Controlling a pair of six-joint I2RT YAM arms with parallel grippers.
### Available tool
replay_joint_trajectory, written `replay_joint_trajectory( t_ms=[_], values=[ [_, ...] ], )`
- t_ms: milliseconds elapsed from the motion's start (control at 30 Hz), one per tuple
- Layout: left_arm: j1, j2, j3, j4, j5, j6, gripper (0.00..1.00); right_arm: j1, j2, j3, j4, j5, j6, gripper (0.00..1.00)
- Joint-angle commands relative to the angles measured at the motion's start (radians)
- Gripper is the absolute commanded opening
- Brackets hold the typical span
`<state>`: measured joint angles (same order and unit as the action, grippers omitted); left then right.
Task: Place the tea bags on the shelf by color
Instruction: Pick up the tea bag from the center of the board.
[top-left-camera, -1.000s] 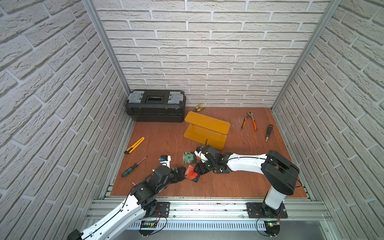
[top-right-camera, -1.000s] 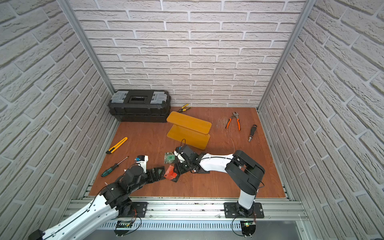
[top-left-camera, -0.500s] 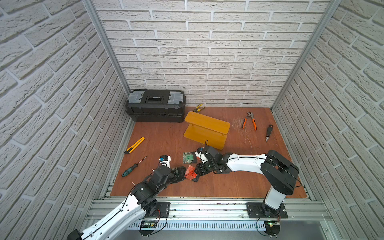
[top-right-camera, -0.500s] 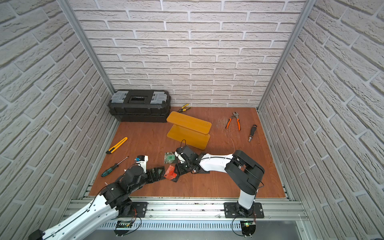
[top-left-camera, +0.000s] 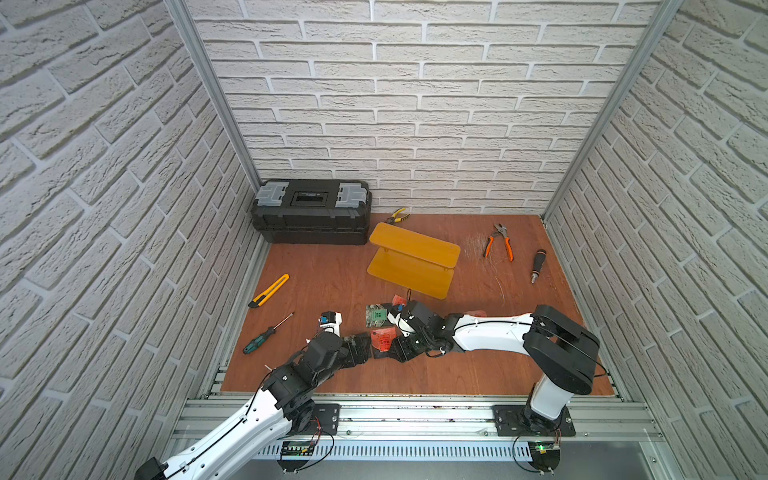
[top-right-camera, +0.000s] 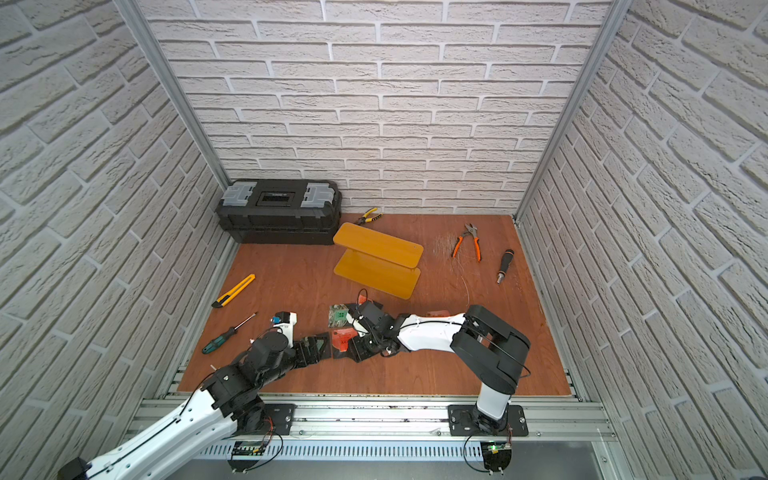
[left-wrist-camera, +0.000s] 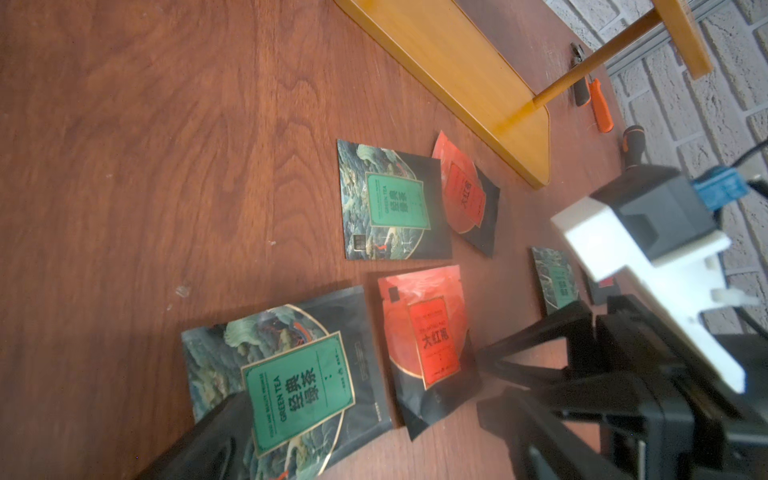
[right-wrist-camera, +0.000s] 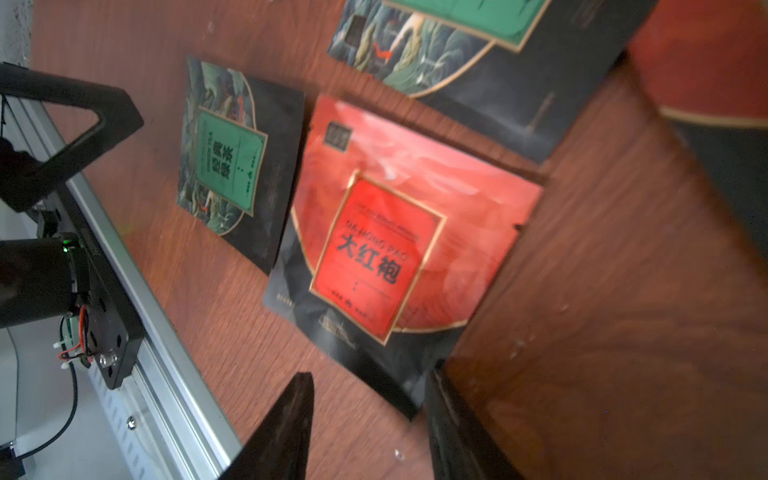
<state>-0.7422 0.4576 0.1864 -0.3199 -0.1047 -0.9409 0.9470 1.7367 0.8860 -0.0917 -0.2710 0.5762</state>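
Fingers of the left gripper (top-left-camera: 362, 347) stood wide apart near the front edge of the counter (top-left-camera: 519, 365), poised over a green tea bag (left-wrist-camera: 299, 382) and gripping nothing. Just to its right, the right gripper (right-wrist-camera: 370, 399) straddled the near corner of a red tea bag (right-wrist-camera: 399, 249). Its fingers were parted, and the sachet lay on the wood, not yet pinched. Over the previous second the left arm had barely moved, while the right gripper had shifted a little toward the front edge. The right fingers had narrowed slightly, which suggested a first pick was closing in. Farther back, a second green tea bag (left-wrist-camera: 390, 203) overlapped another red tea bag (left-wrist-camera: 465, 195), while a third green tea bag (left-wrist-camera: 555, 278) showed partly behind the right arm. Beyond them the shelf (top-left-camera: 415, 249) stood bare on both boards, so sorting by color had apparently yet to begin. A black toolbox (top-left-camera: 311, 208) sat against the far wall.
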Motion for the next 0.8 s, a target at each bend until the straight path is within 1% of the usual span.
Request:
replay_joint_trajectory(
  t_ms=[0, 100, 400, 567, 767],
  values=[
    [-0.006, -0.009, -0.015, 0.022, 0.000, -0.004, 0.98, 0.030, -0.036, -0.016, 0.018, -0.007, 0.024, 0.48],
    [-0.006, -0.008, -0.018, 0.030, 0.003, -0.002, 0.97, 0.035, -0.050, -0.018, 0.019, 0.005, 0.031, 0.48],
    [-0.006, 0.017, -0.025, 0.075, 0.021, 0.002, 0.95, 0.032, -0.100, -0.006, -0.012, 0.097, 0.022, 0.46],
    [-0.006, 0.032, -0.024, 0.092, 0.028, 0.005, 0.94, 0.025, -0.072, 0.042, -0.041, 0.122, 0.000, 0.44],
    [-0.006, 0.049, -0.033, 0.119, 0.033, -0.002, 0.90, -0.004, -0.017, 0.092, -0.041, 0.118, -0.006, 0.40]
  ],
)
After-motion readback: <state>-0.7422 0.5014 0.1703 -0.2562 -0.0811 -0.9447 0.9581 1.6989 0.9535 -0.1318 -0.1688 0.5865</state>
